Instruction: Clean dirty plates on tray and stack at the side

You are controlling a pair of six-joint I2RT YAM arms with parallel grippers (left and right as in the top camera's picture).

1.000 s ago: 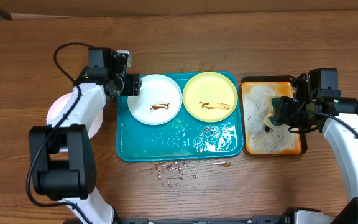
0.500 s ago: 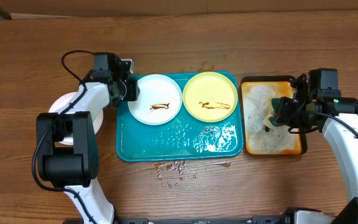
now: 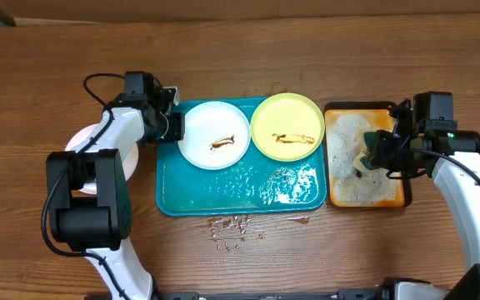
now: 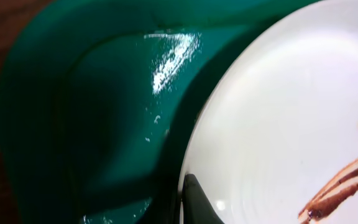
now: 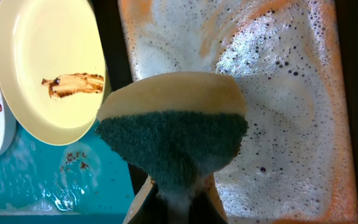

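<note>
From above, the teal tray (image 3: 223,190) sits in the middle of the wooden table (image 3: 240,50), wet and shiny along its lower half. The white plate (image 3: 214,135) lies in its upper left part and carries a short brown smear. The yellow-green plate (image 3: 287,125) is just beside it at the upper right, similarly smeared, its edge riding over the tray's top rim. A third plate (image 3: 75,143), pale, lies on the table at far left, mostly hidden under the left arm. The left gripper (image 3: 173,127) is at the white plate's left rim, pinched narrow on it. At right, the right gripper (image 3: 375,158) hangs over the foamy orange tray (image 3: 365,193), clamped on a sponge (image 3: 365,157). A small puddle (image 3: 233,223) spots the table below the teal tray. The left wrist view shows one dark finger (image 4: 194,202) lying on the white plate's (image 4: 278,112) rim at bottom centre, with the teal tray (image 4: 98,124) filling the left. In the right wrist view the sponge (image 5: 173,124), yellow above and dark green on its scrub face, is squeezed between the fingers (image 5: 143,205) at bottom centre. The suds of the orange tray (image 5: 291,93) are behind it and the yellow-green plate (image 5: 48,56) is at upper left.
</note>
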